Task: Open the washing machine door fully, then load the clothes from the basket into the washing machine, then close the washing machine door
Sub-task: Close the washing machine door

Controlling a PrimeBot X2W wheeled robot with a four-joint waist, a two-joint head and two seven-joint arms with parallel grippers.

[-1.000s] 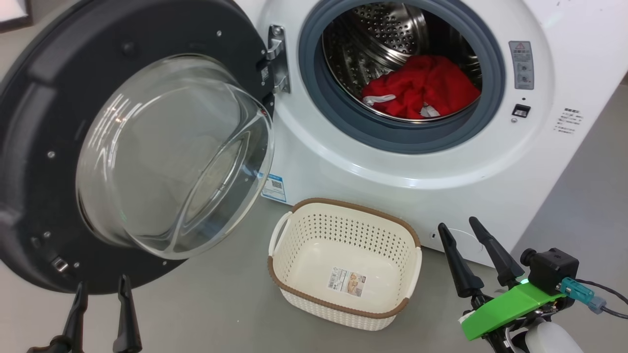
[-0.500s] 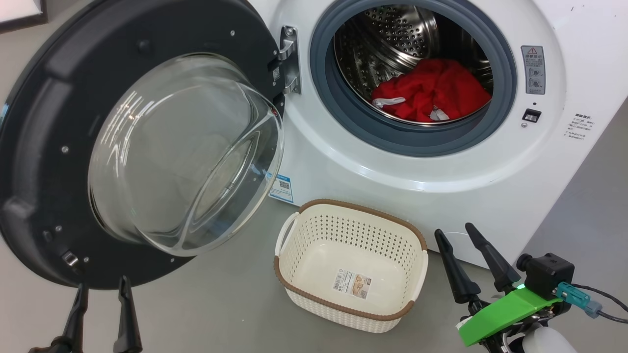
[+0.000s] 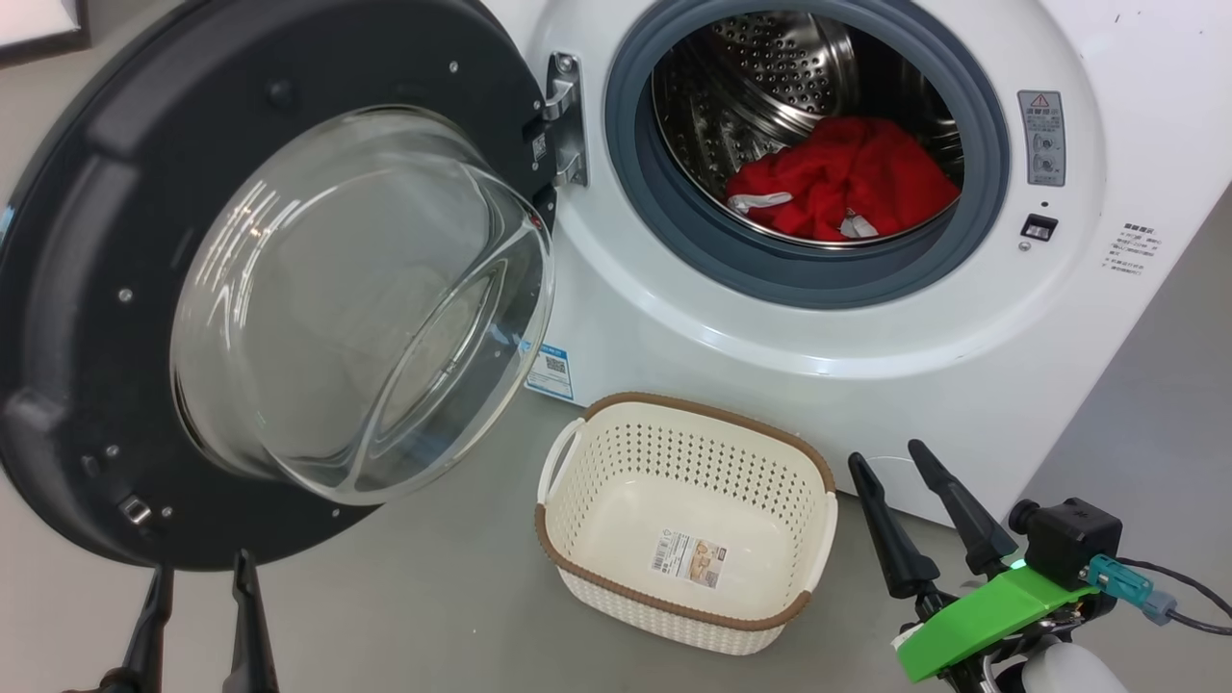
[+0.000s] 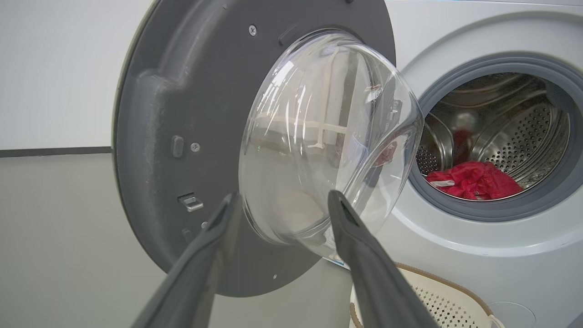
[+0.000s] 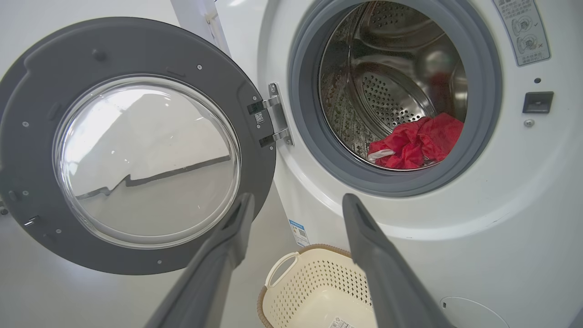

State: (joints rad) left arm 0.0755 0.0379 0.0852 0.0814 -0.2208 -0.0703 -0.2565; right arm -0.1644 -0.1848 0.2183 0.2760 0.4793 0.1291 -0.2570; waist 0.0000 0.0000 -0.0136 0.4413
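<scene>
Head: washing machine door (image 3: 96,289) open at 9 o'clock; clothes (image 3: 847,188) inside the washing machine (image 3: 693,327) at 1; basket (image 3: 674,462) at 6; left gripper (image 3: 202,563) at 7, right gripper (image 3: 885,452) at 5, both jaws apart.
Left wrist: my jaws apart; door at 12.
Right wrist: jaws apart; basket at 6; clothes at 3.
</scene>
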